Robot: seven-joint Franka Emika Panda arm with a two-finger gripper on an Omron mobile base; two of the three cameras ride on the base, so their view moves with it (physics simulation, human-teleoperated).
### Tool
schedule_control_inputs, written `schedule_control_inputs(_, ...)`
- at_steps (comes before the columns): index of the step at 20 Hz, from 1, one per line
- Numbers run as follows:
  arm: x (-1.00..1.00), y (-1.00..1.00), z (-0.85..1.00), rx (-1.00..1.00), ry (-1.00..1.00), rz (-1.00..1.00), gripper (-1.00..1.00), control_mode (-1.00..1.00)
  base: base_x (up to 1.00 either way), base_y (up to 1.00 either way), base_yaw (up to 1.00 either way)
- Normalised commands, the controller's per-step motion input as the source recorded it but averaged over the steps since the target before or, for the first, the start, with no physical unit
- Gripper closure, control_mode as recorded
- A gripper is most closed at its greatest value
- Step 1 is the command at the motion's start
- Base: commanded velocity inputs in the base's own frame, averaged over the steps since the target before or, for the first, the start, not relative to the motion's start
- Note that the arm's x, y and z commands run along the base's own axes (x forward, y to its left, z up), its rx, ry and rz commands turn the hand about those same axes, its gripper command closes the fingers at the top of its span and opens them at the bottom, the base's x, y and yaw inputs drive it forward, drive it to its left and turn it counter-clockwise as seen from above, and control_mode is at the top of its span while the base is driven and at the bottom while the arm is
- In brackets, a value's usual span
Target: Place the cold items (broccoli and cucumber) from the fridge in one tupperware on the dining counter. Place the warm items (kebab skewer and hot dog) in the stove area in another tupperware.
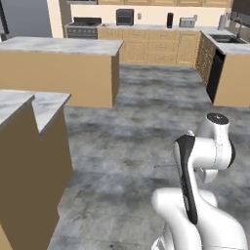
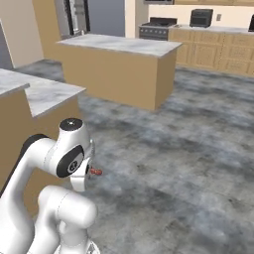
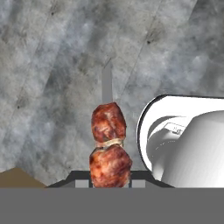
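The jaws pinch the kebab skewer (image 3: pixel 109 144), whose meat chunks and bare stick jut out beyond them over the grey floor (image 3: pixel 52 65). Carrying it well likely means a firm grip and steady travel toward a worktop (image 2: pixel 47 94).

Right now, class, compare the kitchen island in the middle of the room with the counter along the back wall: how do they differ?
1. The island stands free on the floor; the back counter runs against the wall.
2. The island's top is bare; the back counter carries appliances, including a toaster.
3. The island's sides are plain panels; the back counter has cabinet doors and drawers.
Both share tan wood and pale marbled tops.
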Motion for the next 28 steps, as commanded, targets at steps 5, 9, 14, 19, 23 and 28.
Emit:
schedule_control_inputs(5,0.00,0.00,0.00,0.00,0.00,0.00,1.00,1.00,-0.96,0.98,0.00)
schedule_control_inputs(9,0.00,0.00,0.00,0.00,0.00,0.00,1.00,1.00,-0.86,1.00,0.00)
schedule_control_inputs(14,0.00,0.00,0.00,0.00,0.00,0.00,1.00,1.00,-0.60,1.00,0.00)
schedule_control_inputs(19,0.00,0.00,0.00,0.00,0.00,0.00,1.00,1.00,-0.21,0.99,-0.01)
schedule_control_inputs(23,0.00,0.00,0.00,0.00,0.00,0.00,1.00,1.00,-0.01,0.88,-0.01)
schedule_control_inputs(28,0.00,0.00,0.00,0.00,0.00,0.00,1.00,1.00,0.00,0.92,-0.06)
